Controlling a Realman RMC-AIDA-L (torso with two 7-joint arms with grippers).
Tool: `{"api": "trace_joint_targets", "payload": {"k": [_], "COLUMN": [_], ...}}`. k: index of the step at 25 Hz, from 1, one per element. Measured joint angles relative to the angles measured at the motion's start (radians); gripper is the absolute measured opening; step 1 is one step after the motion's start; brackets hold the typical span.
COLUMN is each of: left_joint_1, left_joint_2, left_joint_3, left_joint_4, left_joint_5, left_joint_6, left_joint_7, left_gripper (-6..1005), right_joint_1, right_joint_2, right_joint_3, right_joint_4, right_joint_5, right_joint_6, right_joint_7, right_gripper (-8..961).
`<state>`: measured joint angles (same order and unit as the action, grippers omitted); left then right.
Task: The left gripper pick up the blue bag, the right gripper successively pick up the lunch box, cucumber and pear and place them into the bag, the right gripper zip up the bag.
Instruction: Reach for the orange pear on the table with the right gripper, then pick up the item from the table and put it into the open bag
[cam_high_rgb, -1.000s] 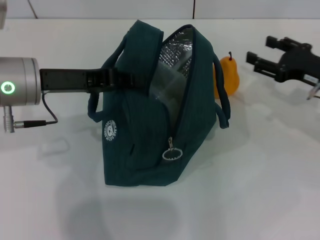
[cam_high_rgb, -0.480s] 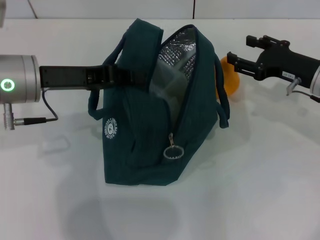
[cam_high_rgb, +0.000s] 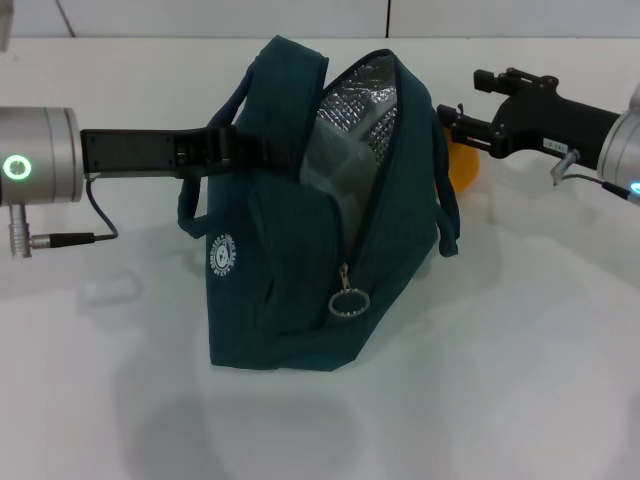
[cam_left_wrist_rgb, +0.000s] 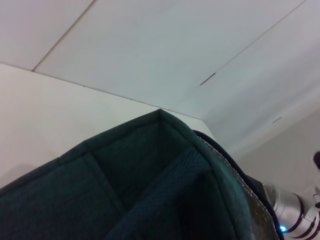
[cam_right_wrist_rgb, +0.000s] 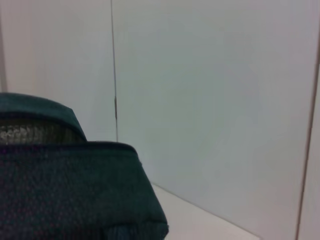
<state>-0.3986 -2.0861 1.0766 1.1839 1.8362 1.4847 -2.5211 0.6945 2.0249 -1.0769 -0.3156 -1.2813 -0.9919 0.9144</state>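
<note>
My left gripper (cam_high_rgb: 262, 152) pinches the near wall of the blue bag (cam_high_rgb: 320, 230) standing unzipped on the table (cam_high_rgb: 520, 350), while my right gripper (cam_high_rgb: 452, 122), fingers spread, straddles the pear (cam_high_rgb: 462, 167) behind it.

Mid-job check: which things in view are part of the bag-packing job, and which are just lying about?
Job:
- blue bag, unzipped, held up by the left gripper
- pear, behind the bag, mostly hidden
- right gripper, open, beside the pear
- something clear inside the bag; cannot identify it

Lying about:
- table only

Cucumber not visible.
</note>
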Motion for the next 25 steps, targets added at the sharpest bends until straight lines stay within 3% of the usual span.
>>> {"api": "trace_joint_targets", "payload": {"k": [17, 25], "left_joint_1": [-0.002, 0.002], "left_joint_2": [0.0, 0.0], "left_joint_3": [-0.001, -0.001], "left_joint_4": [0.0, 0.0], "left_joint_5": [0.0, 0.0], "left_joint_6": [0.0, 0.0], "left_joint_7": [-0.002, -0.001], "left_gripper": [37, 37], "right_joint_1": [0.013, 0.011], "right_joint_2": [0.003, 0.003], "right_joint_3": [-0.049, -0.044], "right_joint_4": [0.007, 0.005], "right_joint_5": [0.001, 0.006], "right_joint_6": [0.016, 0.018], "right_joint_7": [-0.037, -0.039], "right_gripper": [445, 148]}}
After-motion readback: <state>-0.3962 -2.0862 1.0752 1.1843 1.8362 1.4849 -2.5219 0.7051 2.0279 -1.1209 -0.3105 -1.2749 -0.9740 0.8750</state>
